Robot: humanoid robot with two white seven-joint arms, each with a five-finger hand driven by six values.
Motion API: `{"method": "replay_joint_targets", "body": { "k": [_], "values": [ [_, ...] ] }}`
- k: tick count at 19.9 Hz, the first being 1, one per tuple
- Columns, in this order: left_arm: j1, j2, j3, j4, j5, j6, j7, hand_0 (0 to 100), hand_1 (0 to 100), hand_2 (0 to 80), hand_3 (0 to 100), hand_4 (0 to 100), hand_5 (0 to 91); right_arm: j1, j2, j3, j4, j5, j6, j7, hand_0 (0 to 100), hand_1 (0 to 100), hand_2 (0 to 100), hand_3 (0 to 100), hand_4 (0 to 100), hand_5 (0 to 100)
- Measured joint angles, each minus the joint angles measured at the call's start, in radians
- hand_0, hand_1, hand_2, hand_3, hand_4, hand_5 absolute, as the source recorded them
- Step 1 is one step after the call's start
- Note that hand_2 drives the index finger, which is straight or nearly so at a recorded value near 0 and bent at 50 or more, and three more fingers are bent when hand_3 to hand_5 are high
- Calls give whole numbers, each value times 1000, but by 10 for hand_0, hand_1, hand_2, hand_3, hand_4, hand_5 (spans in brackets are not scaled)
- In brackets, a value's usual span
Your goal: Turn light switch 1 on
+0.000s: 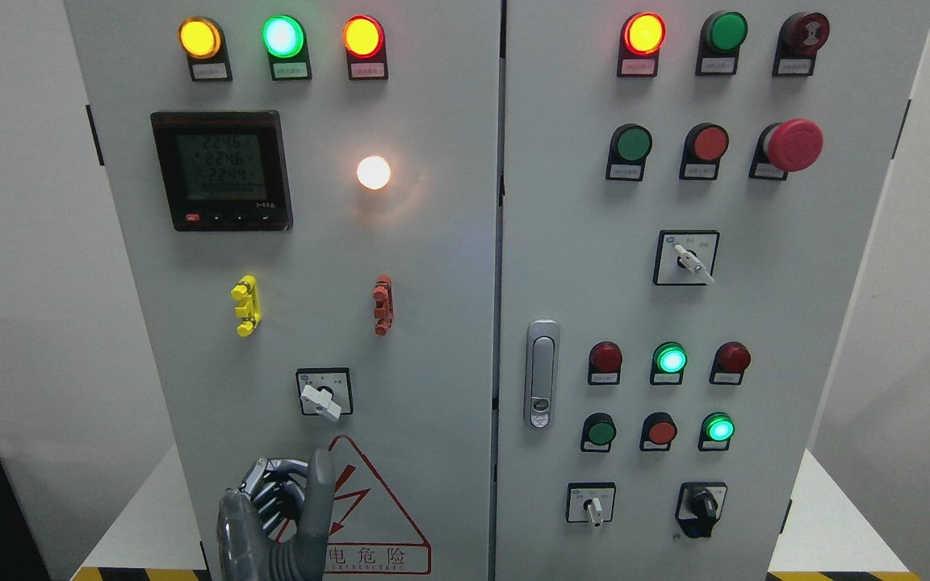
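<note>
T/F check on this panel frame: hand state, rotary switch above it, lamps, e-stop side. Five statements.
1. The left robot hand sits below the white rotary switch without touching it. True.
2. The round white lamp on the left door is off. False: it glows brightly.
3. The red mushroom emergency stop button is on the left door. False: it is on the right door, upper right.
4. The digital meter display is lit and shows rows of digits. True.
5. The left robot hand grips the door latch handle. False: the handle is free; the hand holds nothing, one finger raised in front of the red warning triangle.
</note>
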Motion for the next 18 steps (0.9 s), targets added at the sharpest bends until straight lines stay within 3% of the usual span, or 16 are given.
{"method": "replay_joint_targets", "body": {
  "k": [3,8,14,16,18],
  "values": [
    [97,13,19,11,5,-99,-67,0,240,461,881,945,839,0,0,0,0,0,0,0,0,0,0,0,0,0],
    [244,44,82,88,84,-246,-151,25,213,329,709,819,583,0,0,0,0,0,0,0,0,0,0,0,0,0],
    [382,85,151,284,220,-376,-214,68,222,302,592,636,342,0,0,0,0,0,0,0,0,0,0,0,0,0],
    [408,98,174,379,265,-394,-242,86,238,278,536,558,233,0,0,0,0,0,0,0,0,0,0,0,0,0],
    [424,108,194,491,302,-400,-262,114,250,257,499,518,183,0,0,0,0,0,0,1,0,0,0,0,0,0]
  ]
}}
